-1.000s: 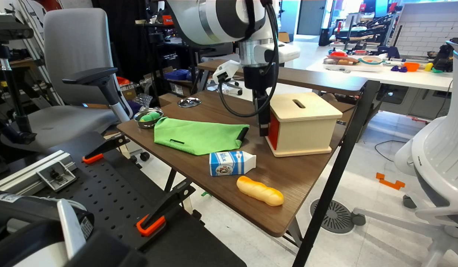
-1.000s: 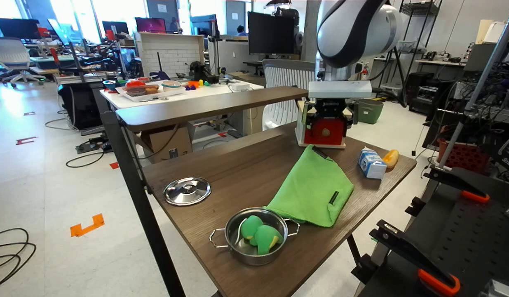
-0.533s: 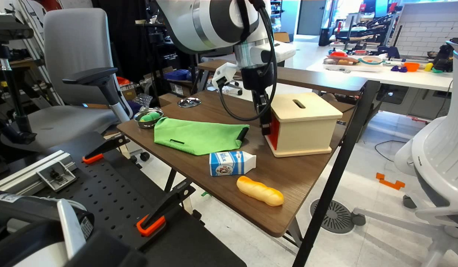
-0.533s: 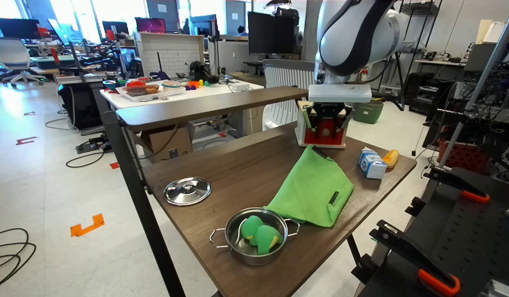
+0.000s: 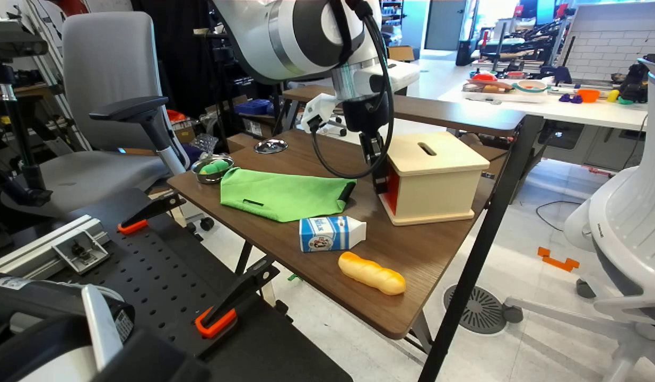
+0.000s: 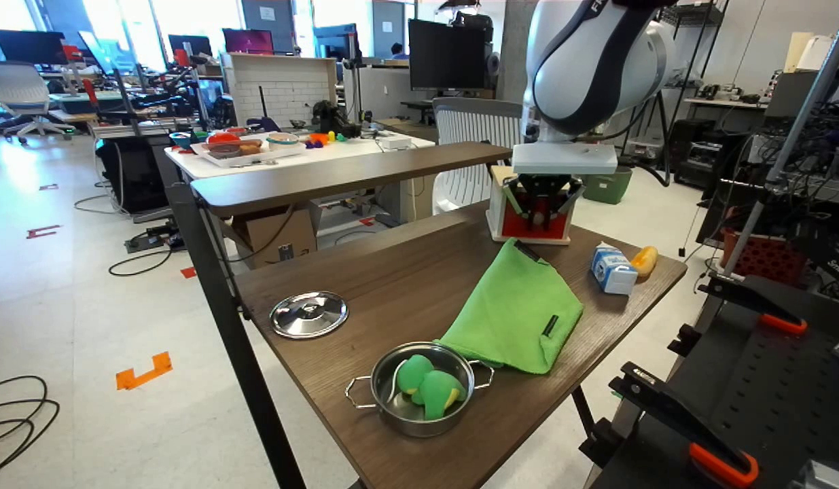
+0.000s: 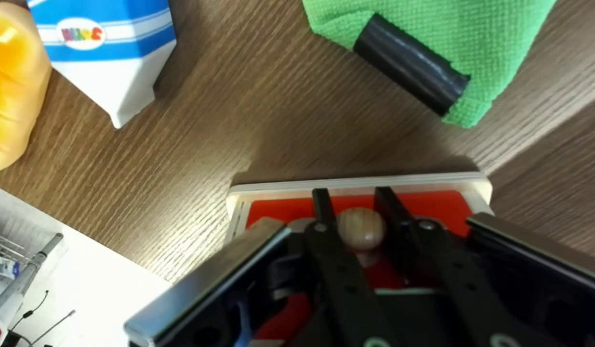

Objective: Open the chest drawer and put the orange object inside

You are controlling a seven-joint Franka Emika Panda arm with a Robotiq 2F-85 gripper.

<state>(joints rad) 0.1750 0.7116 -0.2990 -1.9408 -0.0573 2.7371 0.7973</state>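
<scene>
Gripper (image 7: 353, 195) clenched on wooden knob (image 7: 360, 229), plain in wrist view; in an exterior view fingers (image 5: 380, 182) hide knob but box (image 5: 438, 196) top slot (image 5: 427, 149) shows. Chest drawer (image 7: 434, 205) closed. Orange object (image 5: 372, 274) on tabletop (image 5: 412, 249) near milk carton (image 5: 332, 234): whole in an exterior view, cropped in wrist view. Pot (image 6: 422, 428), lid (image 6: 310, 315) in both exterior views.

The gripper (image 5: 380, 185) is at the drawer (image 5: 392, 196); orange bread (image 5: 372, 272) lies apart.

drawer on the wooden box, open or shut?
Shut: the red drawer front sits within the wooden box, not jutting past its base, in an exterior view.
</scene>
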